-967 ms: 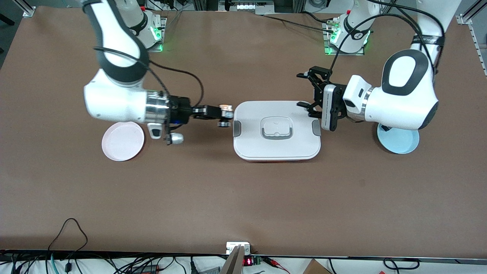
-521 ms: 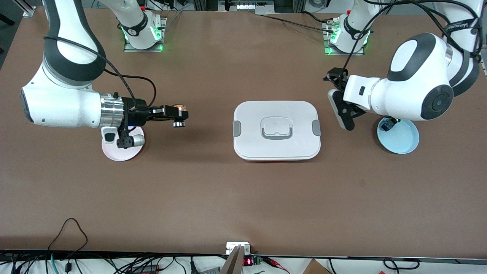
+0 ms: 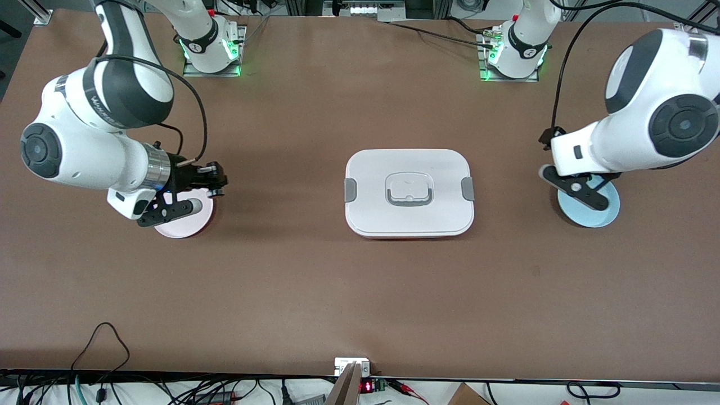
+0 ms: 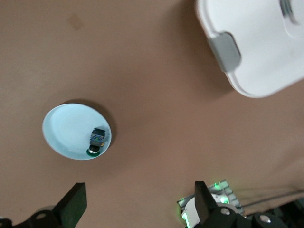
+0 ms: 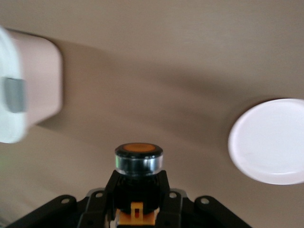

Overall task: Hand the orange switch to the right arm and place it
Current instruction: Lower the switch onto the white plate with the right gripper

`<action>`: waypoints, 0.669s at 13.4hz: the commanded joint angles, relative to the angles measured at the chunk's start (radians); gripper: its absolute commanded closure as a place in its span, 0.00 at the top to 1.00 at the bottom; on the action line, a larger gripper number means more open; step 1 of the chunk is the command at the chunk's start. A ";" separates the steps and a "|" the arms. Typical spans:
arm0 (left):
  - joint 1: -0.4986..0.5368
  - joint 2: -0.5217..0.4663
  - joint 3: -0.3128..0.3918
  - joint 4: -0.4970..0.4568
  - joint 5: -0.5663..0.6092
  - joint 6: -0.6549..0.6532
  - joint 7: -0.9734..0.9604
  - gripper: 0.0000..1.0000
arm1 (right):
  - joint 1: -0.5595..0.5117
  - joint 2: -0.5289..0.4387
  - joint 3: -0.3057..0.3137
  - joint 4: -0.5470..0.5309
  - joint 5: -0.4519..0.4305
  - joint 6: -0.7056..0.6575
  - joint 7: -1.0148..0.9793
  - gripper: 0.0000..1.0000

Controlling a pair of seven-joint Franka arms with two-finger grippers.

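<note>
Right wrist view shows the orange switch (image 5: 136, 159) pinched in the right gripper (image 5: 137, 190), above the pink plate's (image 3: 194, 224) edge. Left gripper (image 4: 137, 204) hangs spread over the blue plate (image 4: 66, 130).

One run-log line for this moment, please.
right tool: shut on small orange-capped black switch, beside round pink plate | left tool: open, empty, over round pale-blue plate | phase: handover done, placing pending
</note>
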 commanded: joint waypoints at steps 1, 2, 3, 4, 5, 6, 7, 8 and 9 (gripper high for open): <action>0.005 -0.003 0.002 0.068 0.025 -0.027 -0.194 1.00 | -0.002 -0.002 -0.007 -0.086 -0.143 0.119 -0.087 0.00; 0.006 -0.005 0.001 0.073 0.016 -0.027 -0.268 1.00 | -0.004 -0.002 -0.033 -0.144 -0.175 0.184 -0.089 0.00; 0.025 -0.006 -0.004 0.084 0.007 -0.030 -0.290 1.00 | -0.009 -0.002 -0.045 -0.210 -0.201 0.269 -0.100 0.00; 0.031 -0.047 0.008 0.087 -0.036 -0.015 -0.272 1.00 | -0.021 -0.002 -0.047 -0.276 -0.220 0.361 -0.108 0.00; 0.000 -0.104 0.045 0.026 -0.077 0.015 -0.269 1.00 | -0.036 0.007 -0.054 -0.336 -0.229 0.453 -0.109 0.00; -0.068 -0.155 0.148 -0.041 -0.126 0.099 -0.282 1.00 | -0.051 0.022 -0.057 -0.388 -0.231 0.541 -0.109 0.00; -0.125 -0.213 0.270 -0.119 -0.192 0.193 -0.284 1.00 | -0.055 0.030 -0.057 -0.440 -0.229 0.612 -0.108 0.00; -0.138 -0.268 0.297 -0.179 -0.199 0.242 -0.284 1.00 | -0.056 0.040 -0.059 -0.480 -0.229 0.678 -0.108 0.00; -0.141 -0.358 0.298 -0.267 -0.178 0.313 -0.290 1.00 | -0.073 0.059 -0.062 -0.509 -0.231 0.739 -0.114 0.00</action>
